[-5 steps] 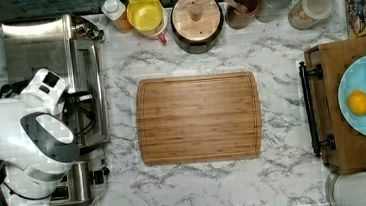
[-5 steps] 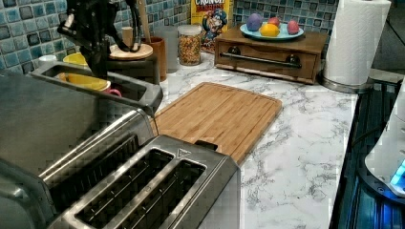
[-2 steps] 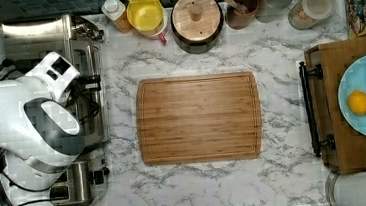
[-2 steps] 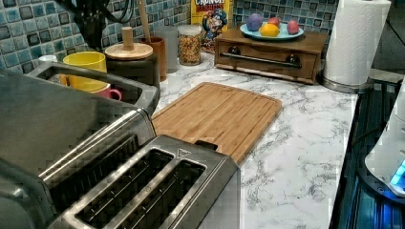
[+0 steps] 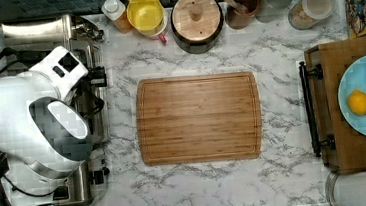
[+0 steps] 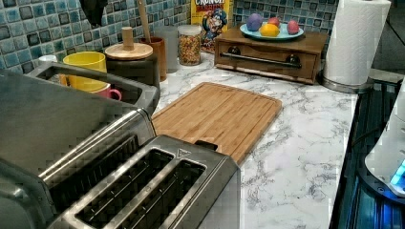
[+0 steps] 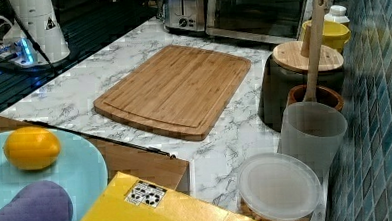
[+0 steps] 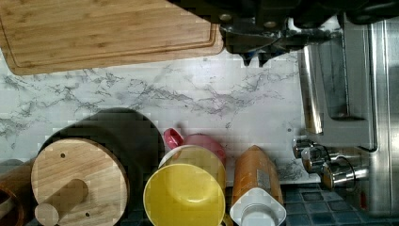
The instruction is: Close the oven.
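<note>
The claw [image 5: 96,81] hangs over the front edge of the large brushed stainless-steel toaster oven [image 5: 39,32], well above its metal bar handle [image 8: 310,94]. It is pressed together and does not touch the handle; nothing appears to be held. The oven stands at the top view's left, beside the two-slot steel toaster [image 6: 143,191]. Its glass door [image 7: 257,7] looks near upright, so a steady push square on the bar's middle should seat it, without sliding the oven.
</note>
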